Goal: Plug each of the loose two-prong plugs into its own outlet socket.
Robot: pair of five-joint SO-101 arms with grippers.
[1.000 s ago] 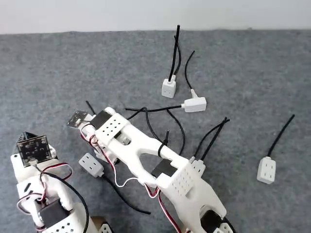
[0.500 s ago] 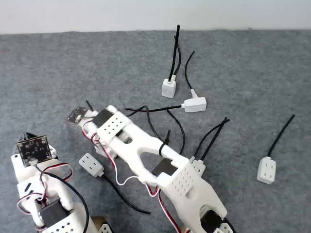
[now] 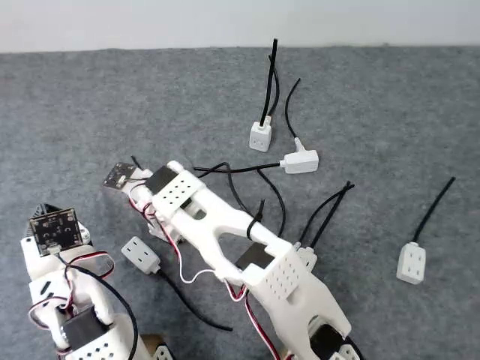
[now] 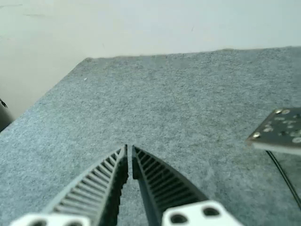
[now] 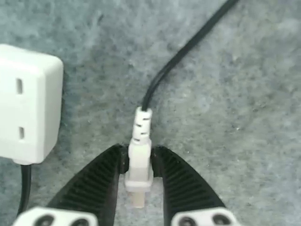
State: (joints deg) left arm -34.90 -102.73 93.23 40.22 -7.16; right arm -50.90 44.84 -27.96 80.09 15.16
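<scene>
At the desk's near left corner, the left gripper is closed on nothing, likely parked aside. The plug is clamped by its body in the right gripper, presumably for carrying to the socket just beside. Farther back, other plugs are already in sockets.

Left arm, white printed plastic, sat folded back. Left gripper, black ribbed jaws, was closed on nothing, pointing roughly level. Right arm stretched out diagonally, with right gripper clamped on white two-prong plug.
</scene>
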